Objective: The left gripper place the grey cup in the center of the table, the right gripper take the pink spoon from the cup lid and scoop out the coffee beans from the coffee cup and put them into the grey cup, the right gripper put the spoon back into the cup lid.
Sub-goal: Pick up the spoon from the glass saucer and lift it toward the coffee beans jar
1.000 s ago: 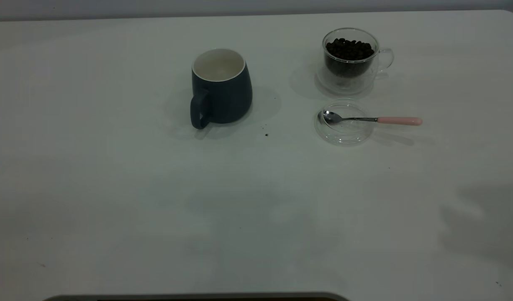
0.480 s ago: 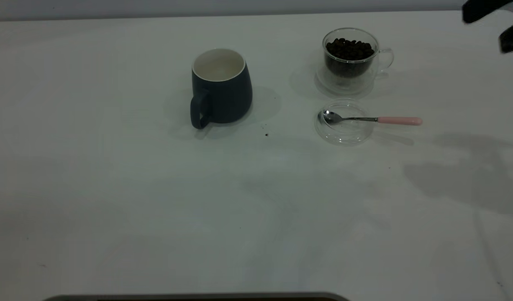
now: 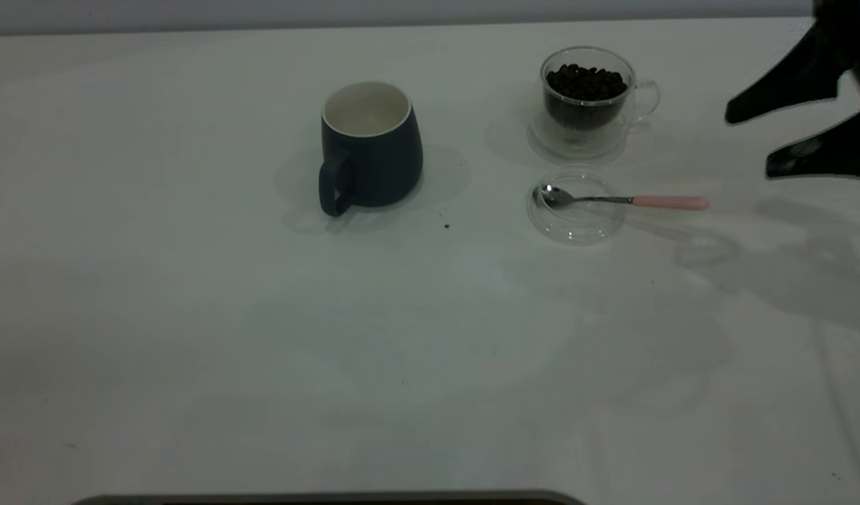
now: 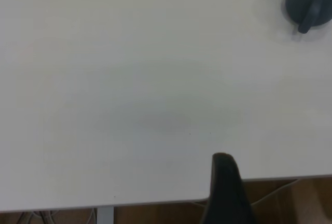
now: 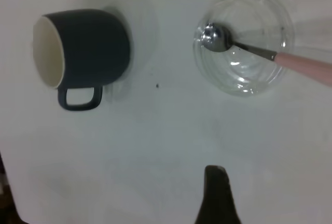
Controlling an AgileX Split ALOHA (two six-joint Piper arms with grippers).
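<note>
Meanwhile the right gripper hung above the right edge of the table with its two pointed fingers spread apart and empty, well to the right of the pink spoon, whose steel bowl lay in the cup lid while its pink handle stuck out over the rim toward that gripper. Just behind the lid stood the coffee cup, filled with coffee beans, and the grey cup sat upright to their left near the table's middle, its handle turned toward the camera. Of the left gripper only one dark fingertip showed in its wrist view, near the table's edge and far from the grey cup, so I could not tell whether it was parted or closed.
</note>
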